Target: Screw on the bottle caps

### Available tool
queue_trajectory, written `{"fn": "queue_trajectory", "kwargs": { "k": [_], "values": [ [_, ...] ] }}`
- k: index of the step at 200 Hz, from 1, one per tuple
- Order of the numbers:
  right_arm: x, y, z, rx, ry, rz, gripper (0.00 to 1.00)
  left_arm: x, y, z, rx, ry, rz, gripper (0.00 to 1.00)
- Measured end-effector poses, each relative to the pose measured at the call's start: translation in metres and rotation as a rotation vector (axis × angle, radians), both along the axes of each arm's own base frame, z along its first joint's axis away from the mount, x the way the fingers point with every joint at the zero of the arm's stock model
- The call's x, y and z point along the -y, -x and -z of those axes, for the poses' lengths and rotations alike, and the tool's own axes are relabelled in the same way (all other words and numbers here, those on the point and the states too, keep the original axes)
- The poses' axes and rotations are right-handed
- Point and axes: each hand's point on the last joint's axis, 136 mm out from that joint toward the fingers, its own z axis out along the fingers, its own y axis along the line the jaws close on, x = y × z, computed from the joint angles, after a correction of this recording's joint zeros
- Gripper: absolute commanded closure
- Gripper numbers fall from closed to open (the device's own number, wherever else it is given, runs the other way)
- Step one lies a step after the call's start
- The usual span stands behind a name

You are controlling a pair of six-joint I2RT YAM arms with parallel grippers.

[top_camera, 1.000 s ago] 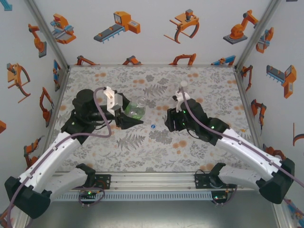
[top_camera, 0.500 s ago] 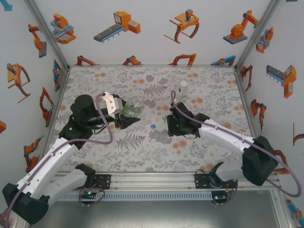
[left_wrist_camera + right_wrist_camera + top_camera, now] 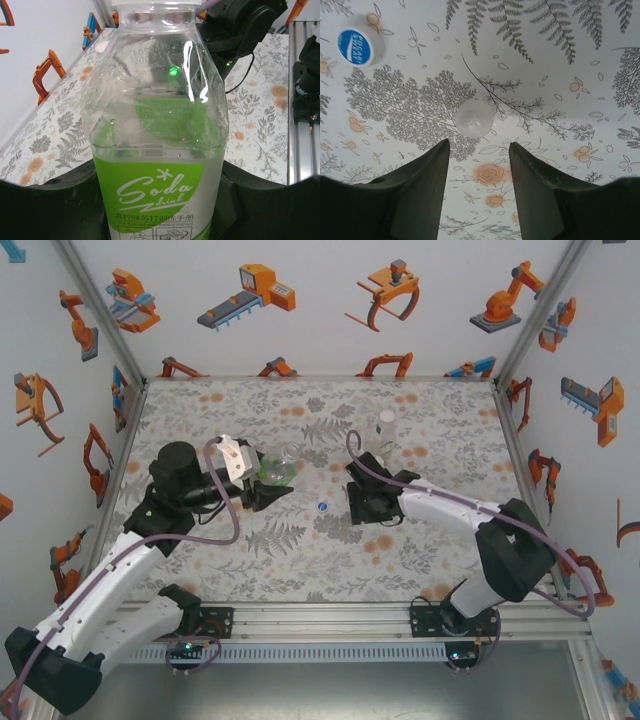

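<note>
Cap pickup: my L hand (image 3: pixel 270 490) pinches green bottle (image 3: pixel 157 150); R hand (image 3: pixel 477 146), spread near white cap (image 3: pixel 474 119), should lower & close.

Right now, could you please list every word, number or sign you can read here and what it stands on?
"Soda drink": white script on the green label of the bottle.
Smaller dark lines under it on that label: "青柠味苏打训练手册" and "Lime flavored soda training manual".
Raised digits on the bottle's clear shoulder: too faint to read.
White lettering on the blue cap: too blurred to read.
</note>
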Motion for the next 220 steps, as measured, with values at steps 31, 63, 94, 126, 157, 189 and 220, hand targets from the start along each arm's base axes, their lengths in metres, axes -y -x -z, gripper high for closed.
{"fn": "queue_trajectory", "kwargs": {
  "k": [31, 63, 94, 126, 157, 189, 220],
  "values": [
    [-0.007, -0.01, 0.0, 0.006, 0.007, 0.007, 0.54, -0.001, -0.003, 0.001, 0.001, -0.002, -0.018, 0.96],
    [-0.011, -0.011, 0.01, -0.014, 0.027, -0.001, 0.54, -0.003, -0.004, 0.003, 0.003, -0.003, -0.037, 0.96],
    [-0.009, -0.012, 0.017, -0.022, 0.054, 0.004, 0.54, -0.004, -0.005, 0.002, 0.005, -0.003, -0.045, 0.97],
    [-0.008, -0.011, 0.025, -0.039, 0.07, 0.004, 0.54, -0.004, -0.006, 0.002, 0.007, -0.002, -0.049, 0.97],
    [-0.008, -0.011, 0.027, -0.042, 0.069, 0.007, 0.55, -0.004, -0.006, 0.001, 0.009, -0.001, -0.05, 0.97],
    [-0.009, -0.011, 0.03, -0.047, 0.067, 0.008, 0.56, -0.004, -0.006, 0.001, 0.009, 0.0, -0.05, 0.97],
    [-0.01, -0.01, 0.03, -0.053, 0.061, 0.009, 0.58, -0.004, -0.006, 0.001, 0.009, 0.0, -0.05, 0.97]
  ]
}}
